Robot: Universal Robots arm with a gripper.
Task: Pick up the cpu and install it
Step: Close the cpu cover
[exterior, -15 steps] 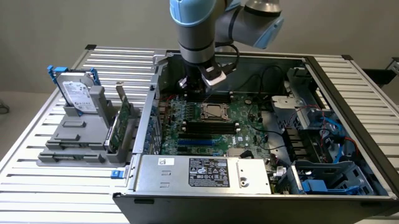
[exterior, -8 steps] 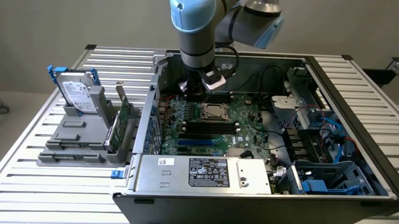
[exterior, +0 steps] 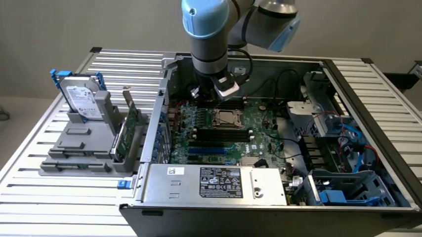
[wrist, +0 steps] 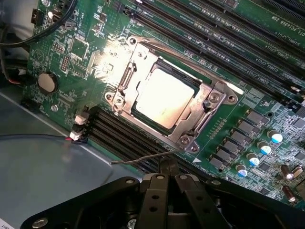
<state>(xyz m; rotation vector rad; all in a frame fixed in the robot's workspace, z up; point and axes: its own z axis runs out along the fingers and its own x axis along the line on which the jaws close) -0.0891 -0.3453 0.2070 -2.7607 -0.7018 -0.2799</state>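
**Cpu in its socket, gripper closed just short of it**

We see the gripper (wrist: 167, 164) inside the open computer case (exterior: 264, 217), low over the green motherboard (wrist: 228, 119). Directly ahead of its fingertips lies one thin metal lever (wrist: 138, 160). Beyond that are a bank of dark memory slots (wrist: 119, 136) and then the single socket (wrist: 125, 78). The socket's metal frame (wrist: 205, 102) overlaps the edges of the cpu (wrist: 164, 98), which sits flat in it with its pale top showing.

We count one coin battery (wrist: 47, 82) off to one side and four blue-topped capacitors (wrist: 265, 149) in a row to the other. One hard drive (exterior: 82, 101) stands in a grey stand (exterior: 82, 148) well apart, outside the case.

The fingers are pressed together and carry nothing. We cannot tell whether their tips touch the lever.
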